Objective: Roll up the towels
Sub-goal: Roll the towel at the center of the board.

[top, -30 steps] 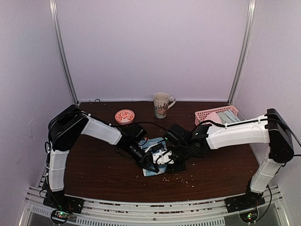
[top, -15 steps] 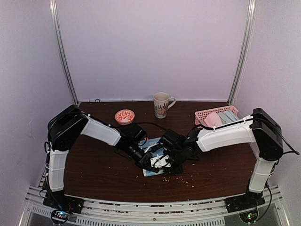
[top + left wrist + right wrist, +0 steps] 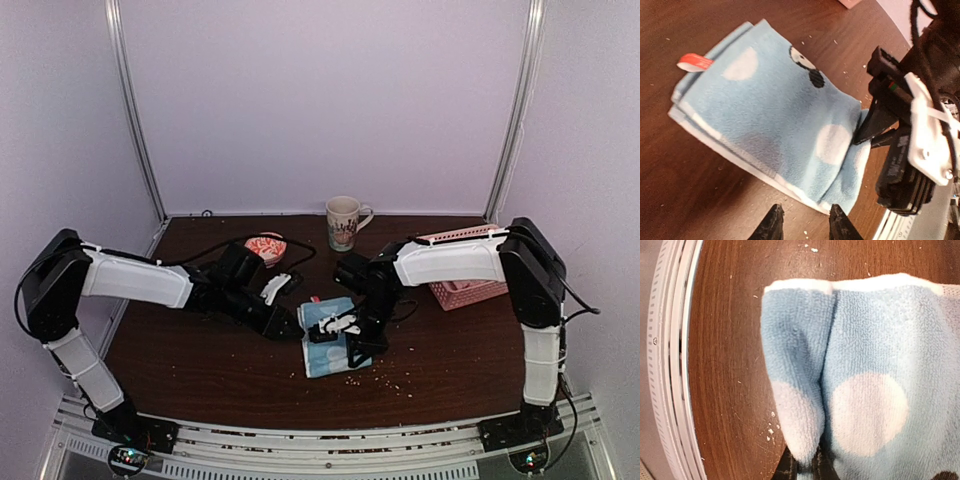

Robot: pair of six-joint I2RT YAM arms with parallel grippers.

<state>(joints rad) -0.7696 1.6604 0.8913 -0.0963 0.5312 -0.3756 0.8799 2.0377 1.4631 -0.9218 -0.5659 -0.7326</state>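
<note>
While right pincer (image 3: 861, 136) pinches the blue spotted towel (image 3: 765, 110) by its corner, roll tight and low toward left pincer (image 3: 804, 226), spread empty just off the cloth.

The towel (image 3: 770, 115) is light blue with round white dots, two black marks, a white hem and a red tag (image 3: 694, 61). The bench (image 3: 200, 370) is dark brown. At two o'clock sits a pink basket (image 3: 465, 293); the mug (image 3: 343, 222) is cream.
</note>
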